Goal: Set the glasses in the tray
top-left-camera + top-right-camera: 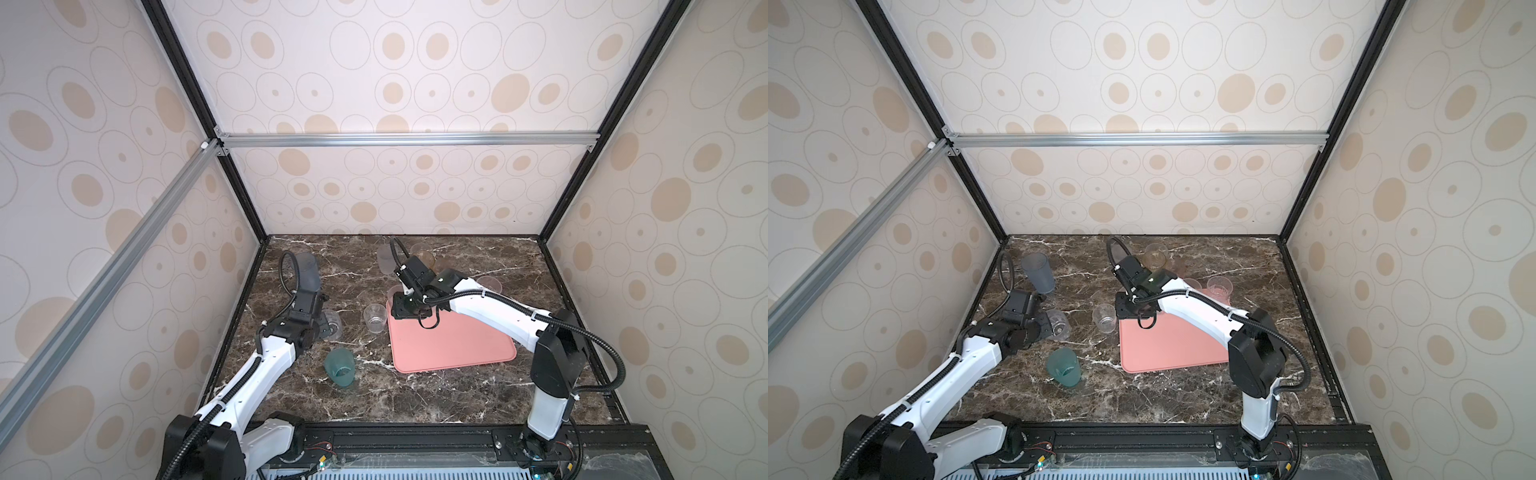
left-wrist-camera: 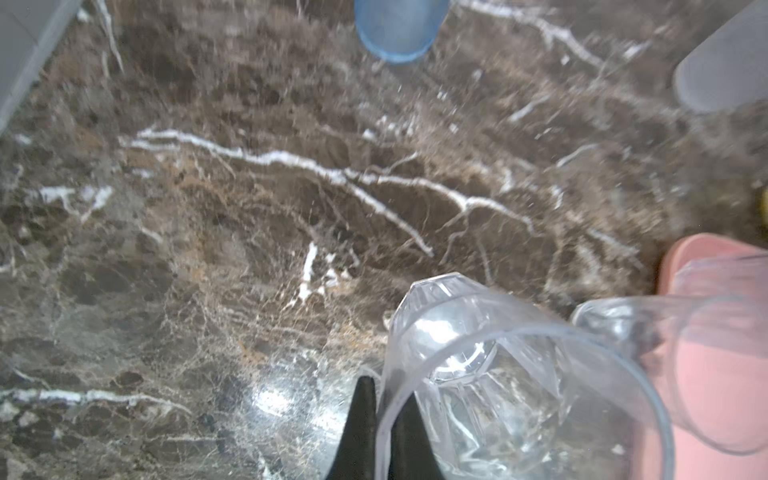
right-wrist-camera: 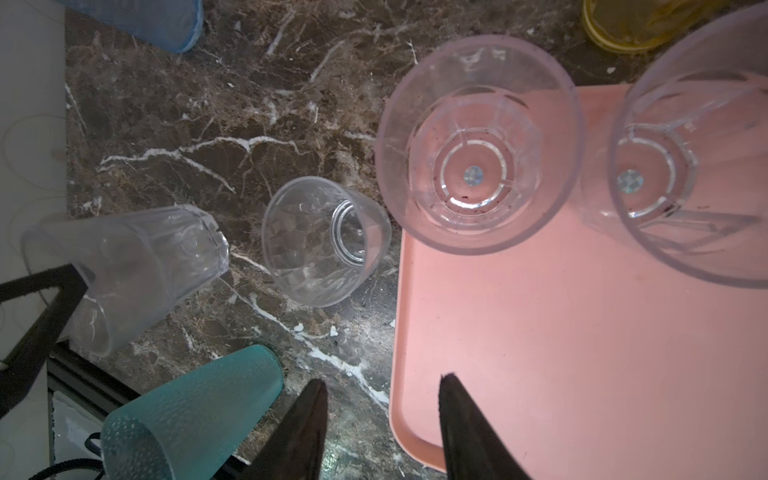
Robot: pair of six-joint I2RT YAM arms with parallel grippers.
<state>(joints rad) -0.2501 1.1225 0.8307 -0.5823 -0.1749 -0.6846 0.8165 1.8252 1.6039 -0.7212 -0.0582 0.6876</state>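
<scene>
Marble table point(image 1: 415, 399): the near strip in front of the tray point(image 1: 457, 349) lies bare and wide. Most of the tray is bare too. A clear glass point(image 3: 478, 137) stands at its far left corner with a second glass point(image 3: 702, 166) beside it, and the right arm point(image 1: 490, 305) slants over that side. Left of the tray the way is crowded. A short glass point(image 1: 375, 318) sits just beside the edge. Beyond it a tilted glass point(image 1: 332, 324) is pinched in the left gripper point(image 2: 385, 388). A teal glass point(image 1: 340, 368) stands nearer the front, with bare marble between it and the tray.
</scene>
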